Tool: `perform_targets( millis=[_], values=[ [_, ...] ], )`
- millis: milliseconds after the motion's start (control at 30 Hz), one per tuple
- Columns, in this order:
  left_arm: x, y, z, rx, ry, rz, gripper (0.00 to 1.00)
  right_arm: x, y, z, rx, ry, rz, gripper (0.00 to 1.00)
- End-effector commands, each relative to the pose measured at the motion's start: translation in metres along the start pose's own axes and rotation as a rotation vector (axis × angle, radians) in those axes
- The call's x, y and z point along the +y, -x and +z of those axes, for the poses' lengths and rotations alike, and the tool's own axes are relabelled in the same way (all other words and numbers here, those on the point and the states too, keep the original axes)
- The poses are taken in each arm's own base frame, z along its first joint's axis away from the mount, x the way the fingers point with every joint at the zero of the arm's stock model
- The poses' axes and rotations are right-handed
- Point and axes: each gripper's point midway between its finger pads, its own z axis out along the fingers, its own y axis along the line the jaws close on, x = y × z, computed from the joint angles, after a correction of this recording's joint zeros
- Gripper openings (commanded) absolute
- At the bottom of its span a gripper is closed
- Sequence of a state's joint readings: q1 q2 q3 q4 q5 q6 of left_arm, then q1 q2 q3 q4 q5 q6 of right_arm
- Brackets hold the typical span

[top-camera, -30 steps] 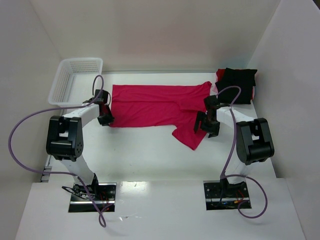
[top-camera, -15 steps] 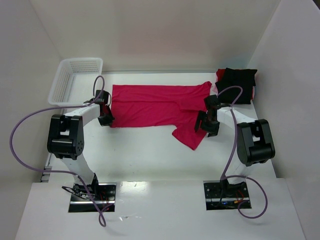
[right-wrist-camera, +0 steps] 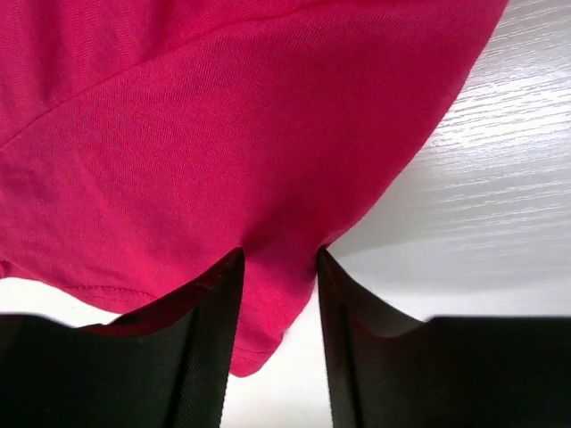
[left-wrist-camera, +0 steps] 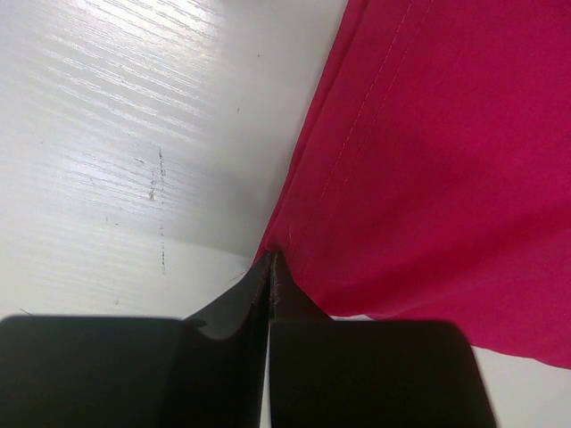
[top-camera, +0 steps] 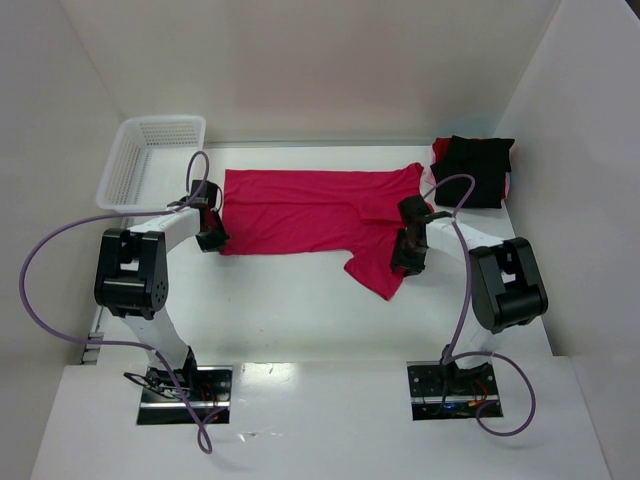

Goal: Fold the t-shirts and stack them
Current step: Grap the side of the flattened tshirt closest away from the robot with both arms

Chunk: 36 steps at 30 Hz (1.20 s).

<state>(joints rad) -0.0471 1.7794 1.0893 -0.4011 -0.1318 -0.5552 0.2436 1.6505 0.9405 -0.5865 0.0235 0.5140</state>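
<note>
The crimson-red t-shirt (top-camera: 310, 208) lies partly folded across the middle of the table, with one sleeve (top-camera: 375, 268) pointing toward the near side. A folded black t-shirt (top-camera: 472, 170) sits at the far right corner. My left gripper (top-camera: 212, 240) is at the red shirt's near left corner. In the left wrist view its jaws (left-wrist-camera: 270, 260) are pressed together on the hem edge of the red cloth (left-wrist-camera: 428, 160). My right gripper (top-camera: 405, 260) is at the sleeve's right edge. In the right wrist view it (right-wrist-camera: 278, 263) stands partly open, with a fold of red cloth (right-wrist-camera: 223, 116) between the fingers.
A white mesh basket (top-camera: 150, 160) stands at the far left corner. White walls close in the table on three sides. Bare white tabletop (top-camera: 290, 310) lies between the shirt and the arm bases.
The left jaws have closed on the shirt's corner. The right gripper has shifted slightly left onto the sleeve, and its jaws have narrowed around the cloth.
</note>
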Motion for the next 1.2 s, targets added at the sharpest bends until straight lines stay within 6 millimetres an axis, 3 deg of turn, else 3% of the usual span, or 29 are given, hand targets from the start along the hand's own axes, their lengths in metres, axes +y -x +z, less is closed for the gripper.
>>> perform_targets(
  millis=[0,233,500,667,867,1100,1167],
  values=[
    [0.000,-0.003,0.005,0.010,0.000,0.000,0.00,0.000,0.006,0.005,-0.032,-0.030,0.004,0.42],
    [-0.001,-0.001,0.006,0.002,-0.004,-0.001,0.00,-0.003,0.005,0.005,-0.030,-0.043,0.012,0.19],
    [-0.004,0.007,-0.002,-0.031,-0.021,-0.005,0.00,0.002,0.020,-0.011,-0.093,-0.027,0.016,0.01],
    [-0.007,0.016,-0.009,-0.058,-0.034,0.003,0.00,0.019,0.037,-0.028,-0.135,0.040,0.019,0.00],
    [-0.016,0.036,-0.031,-0.116,-0.073,0.017,0.00,0.039,0.072,-0.068,-0.252,0.113,0.016,0.00],
    [-0.032,0.066,-0.052,-0.182,-0.124,0.055,0.00,0.049,0.104,-0.094,-0.342,0.136,0.014,0.00],
    [-0.036,0.073,-0.057,-0.197,-0.142,0.065,0.00,0.044,0.113,-0.093,-0.351,0.136,0.027,0.00]
  ],
)
